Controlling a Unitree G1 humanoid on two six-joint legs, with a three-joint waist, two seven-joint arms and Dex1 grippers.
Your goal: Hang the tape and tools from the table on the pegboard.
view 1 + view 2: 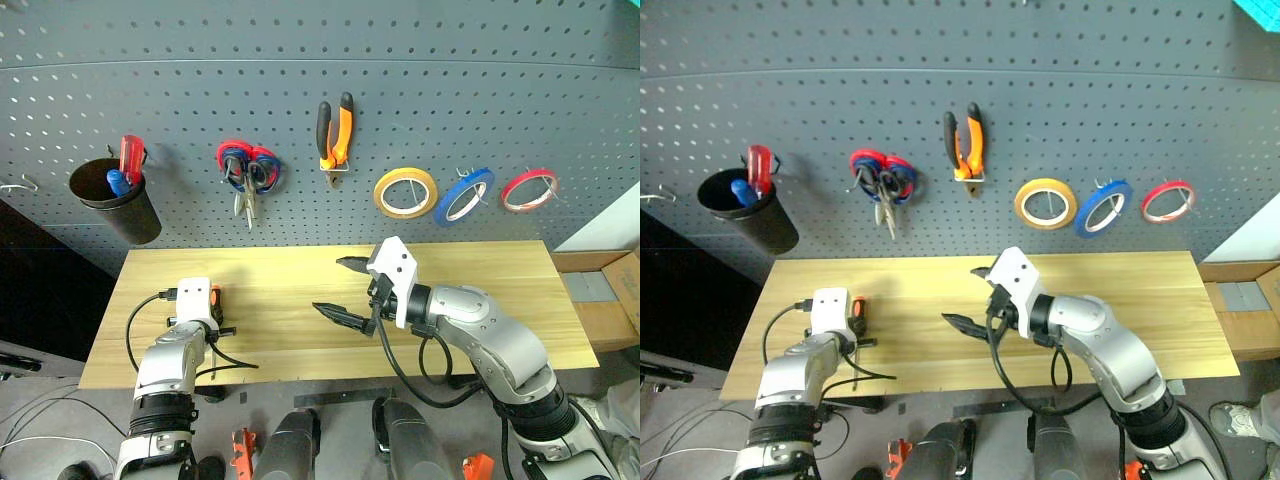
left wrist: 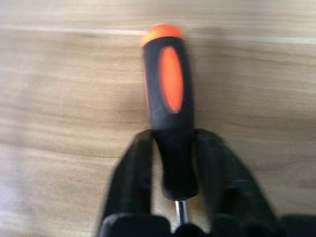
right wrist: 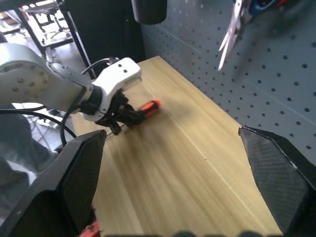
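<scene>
Black-orange screwdriver [image 2: 170, 113], yellowish grained table [image 2: 59, 98], prob. grey pegboard [image 1: 300, 60].

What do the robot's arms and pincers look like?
Both arms are smooth silver-grey shells with black joints. Each wrist carries a white boxy block, and looping black cables run beside it. The left pincer and right pincer each have two black pointed fingers; the right one's finger pads show a fine mesh texture.
</scene>
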